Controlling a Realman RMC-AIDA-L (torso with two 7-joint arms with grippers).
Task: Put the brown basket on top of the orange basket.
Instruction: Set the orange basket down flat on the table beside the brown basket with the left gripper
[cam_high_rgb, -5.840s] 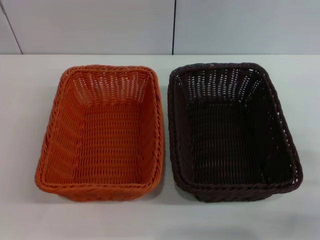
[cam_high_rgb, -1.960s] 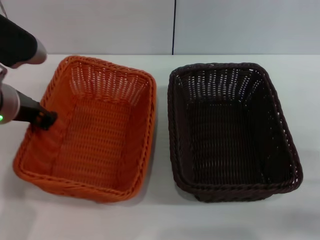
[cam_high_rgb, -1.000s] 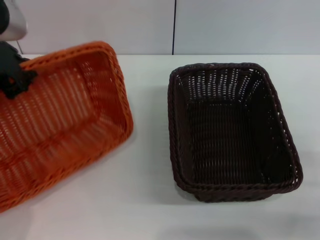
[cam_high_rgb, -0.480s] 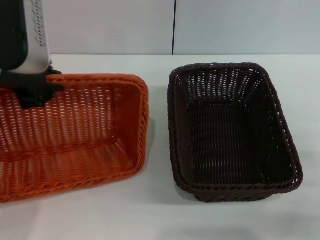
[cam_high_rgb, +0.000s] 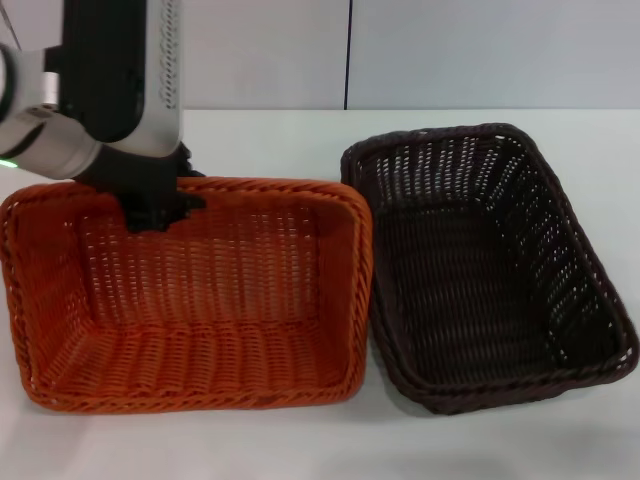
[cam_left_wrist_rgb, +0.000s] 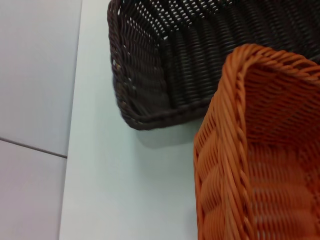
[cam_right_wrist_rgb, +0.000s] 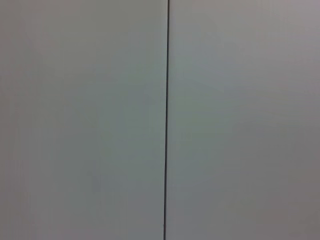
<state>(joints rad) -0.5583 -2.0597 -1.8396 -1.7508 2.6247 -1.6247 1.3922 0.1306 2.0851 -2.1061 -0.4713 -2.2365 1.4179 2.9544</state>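
Observation:
The orange basket (cam_high_rgb: 200, 300) lies with its long side across the table, left of centre. My left gripper (cam_high_rgb: 155, 208) is shut on its far braided rim, black fingers straddling the weave. The basket's right rim presses against the left rim of the brown basket (cam_high_rgb: 490, 270), which sits to the right, turned slightly askew. In the left wrist view a corner of the orange basket (cam_left_wrist_rgb: 260, 150) is close up, with the brown basket (cam_left_wrist_rgb: 165, 65) just beyond it. My right gripper is out of view; its wrist camera shows only a wall.
Both baskets rest on a white table (cam_high_rgb: 280, 440) backed by a pale panelled wall (cam_high_rgb: 450, 50) with a dark vertical seam (cam_right_wrist_rgb: 166, 120). Bare table shows behind the baskets and along the front edge.
My left arm has swung the orange basket round, until it meets the brown basket. The brown basket has been nudged right and turned a little.

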